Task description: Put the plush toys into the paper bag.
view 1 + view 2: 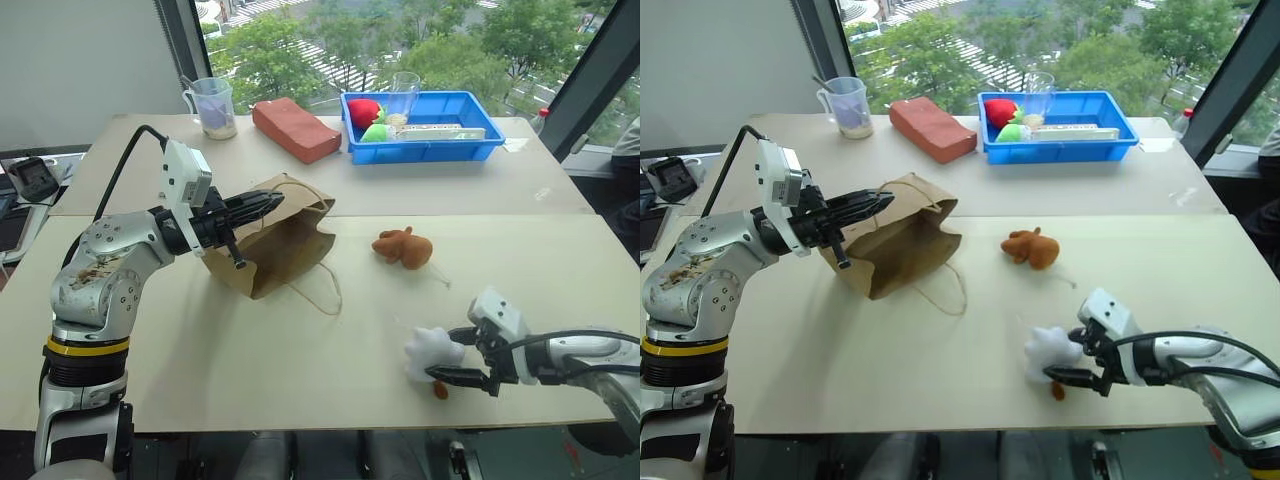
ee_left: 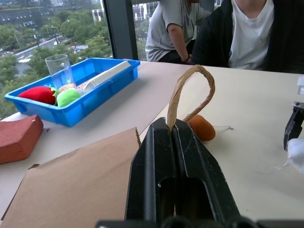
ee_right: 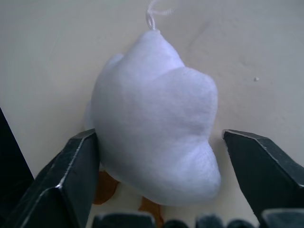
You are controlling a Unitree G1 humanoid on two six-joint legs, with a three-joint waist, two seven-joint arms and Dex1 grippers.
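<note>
Head views: brown kraft paper bag [image 1: 272,243] standing open on the pale table [image 1: 200,340], one tan cord handle pinched in the fully closed left gripper [image 1: 262,205]. Reddish-brown plush toy [image 1: 404,247] lying well apart from the bag, off to its right. Fluffy white plush toy with orange-brown feet [image 1: 432,352] near the front table edge, between the spread fingers of the right gripper [image 1: 452,356]. Blue plastic tray [image 1: 425,127] on the far side of the table.

Left wrist view: black fingers [image 2: 156,171] pressed together on the looped handle [image 2: 188,92].

Right wrist view: jaws wide around the white toy; one finger [image 3: 78,166] touching it, the other clear.
</note>
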